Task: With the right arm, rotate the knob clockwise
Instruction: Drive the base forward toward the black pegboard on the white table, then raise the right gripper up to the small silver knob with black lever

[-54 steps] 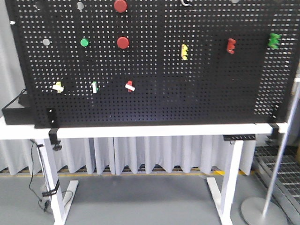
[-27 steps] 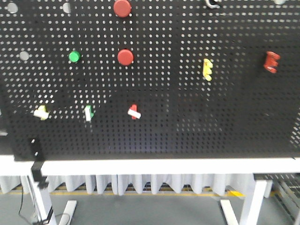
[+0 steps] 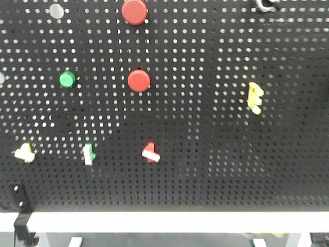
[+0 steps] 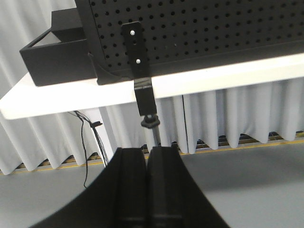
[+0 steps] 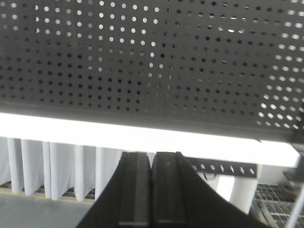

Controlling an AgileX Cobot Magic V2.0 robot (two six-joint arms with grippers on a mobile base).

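High on the black pegboard in the front view, cut by the top edge and well right of the upper red button: the knob, little but its pale ring showing. From the left wrist, left gripper pressed together, empty, aimed at a clamp on the white table. From the right wrist, right gripper likewise closed on nothing, facing bare perforations low on the board; no knob there. Judged to lie well above this gripper, so a lift first.
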